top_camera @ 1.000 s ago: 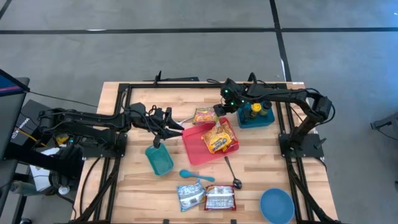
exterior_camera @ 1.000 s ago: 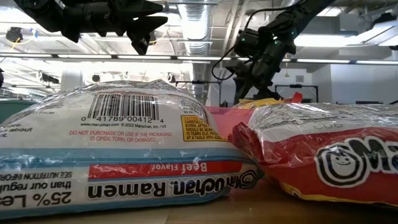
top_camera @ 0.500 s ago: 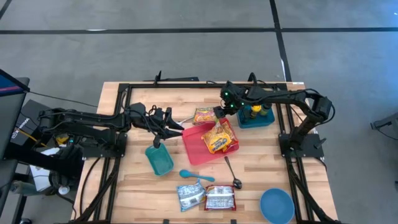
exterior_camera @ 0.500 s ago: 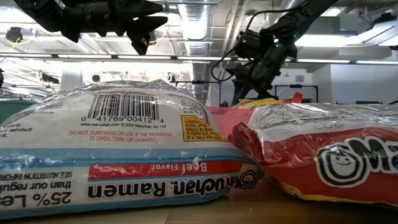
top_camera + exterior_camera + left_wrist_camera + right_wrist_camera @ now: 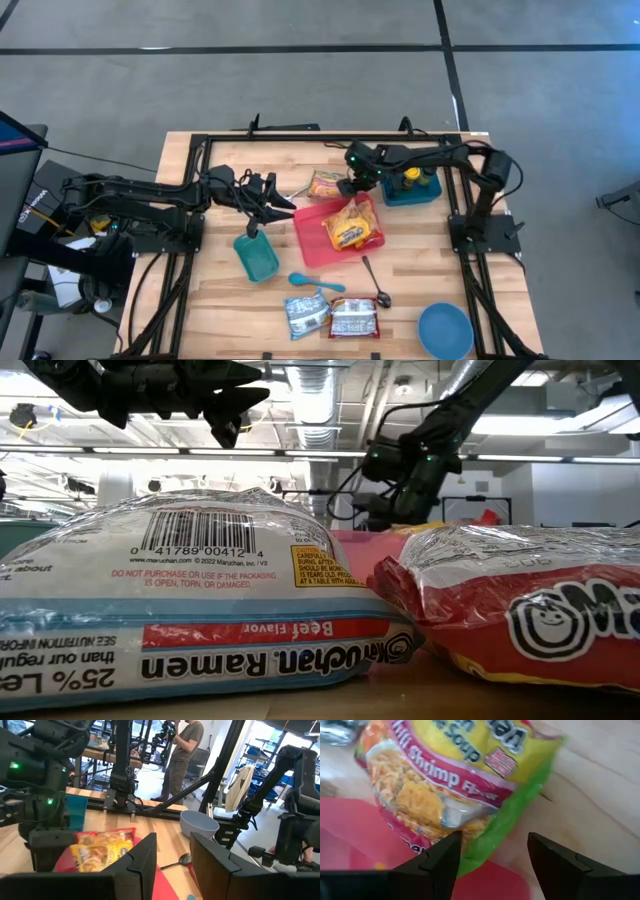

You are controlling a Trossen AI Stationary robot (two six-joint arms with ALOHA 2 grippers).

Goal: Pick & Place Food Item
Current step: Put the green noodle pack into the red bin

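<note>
A yellow, red and green shrimp-flavour ramen packet [image 5: 328,185] [image 5: 445,785] lies at the far edge of the red tray [image 5: 318,240], one end over the tray's rim and the rest on the wood. My right gripper [image 5: 348,187] [image 5: 492,857] hangs open just above that packet's right end, pointing steeply down, with nothing between its fingers. Two more orange ramen packets lie overlapping on the tray. My left gripper [image 5: 285,207] [image 5: 171,865] waits open and level, left of the tray and above the table.
A teal bin with bottles [image 5: 410,186] stands just right of my right gripper. A teal tub [image 5: 257,257], a blue spoon [image 5: 315,283] and a metal spoon [image 5: 372,280] lie near the tray. Two ramen packets [image 5: 330,317] and a blue bowl [image 5: 445,330] sit at the near edge.
My right gripper has come down and a little toward the table's left, from beside the teal bin to just above the shrimp ramen packet. The tray has stayed put, but the packets on and by it have shifted a little.
</note>
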